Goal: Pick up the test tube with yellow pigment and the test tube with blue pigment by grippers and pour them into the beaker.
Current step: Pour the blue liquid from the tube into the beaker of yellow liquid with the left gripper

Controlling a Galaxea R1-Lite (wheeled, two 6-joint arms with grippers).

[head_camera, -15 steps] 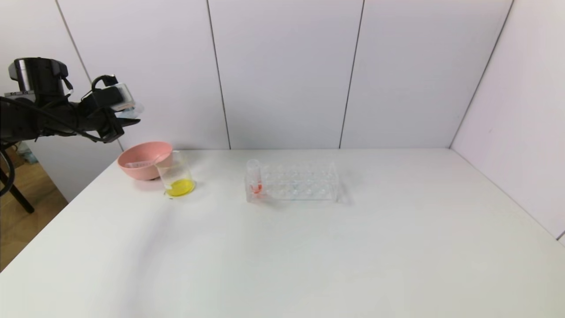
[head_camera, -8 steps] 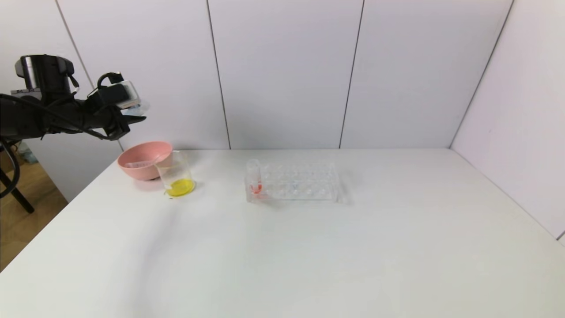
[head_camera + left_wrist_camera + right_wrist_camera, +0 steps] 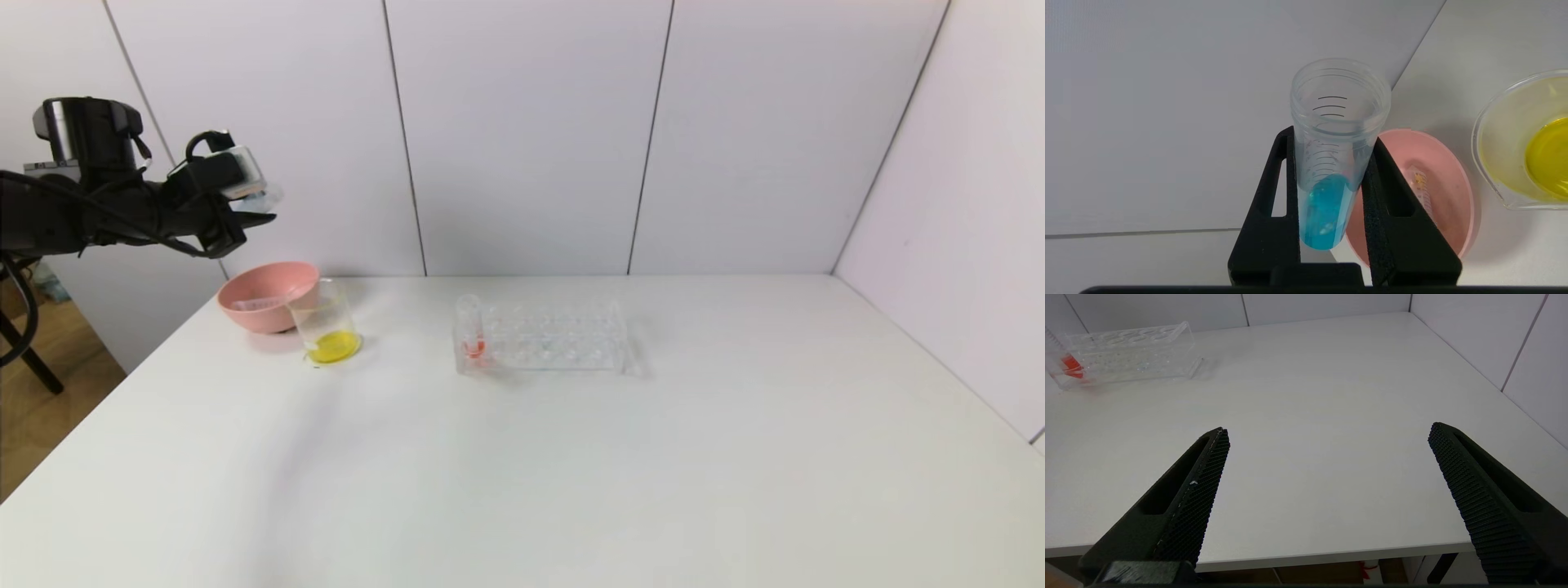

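My left gripper (image 3: 255, 209) is shut on the test tube with blue pigment (image 3: 1325, 212), its jaws clamped on the tube's sides. It holds the tube high above the table's far left, over the pink bowl (image 3: 263, 287). The tube's open mouth (image 3: 1340, 92) points away from the wrist. The beaker (image 3: 326, 327) stands beside the bowl with yellow liquid in its bottom; it also shows in the left wrist view (image 3: 1515, 134). A clear tube with a yellow trace (image 3: 1421, 190) lies in the bowl. My right gripper (image 3: 1329, 430) is open and empty over the table's front edge.
A clear tube rack (image 3: 555, 336) stands mid-table, with an orange-red tube (image 3: 472, 328) in its left end; both show in the right wrist view, the rack (image 3: 1131, 351) and the tube (image 3: 1070, 362). White walls close the back and right side.
My left gripper has moved a little to the right and slightly up with the blue tube in it. Nothing else has moved.
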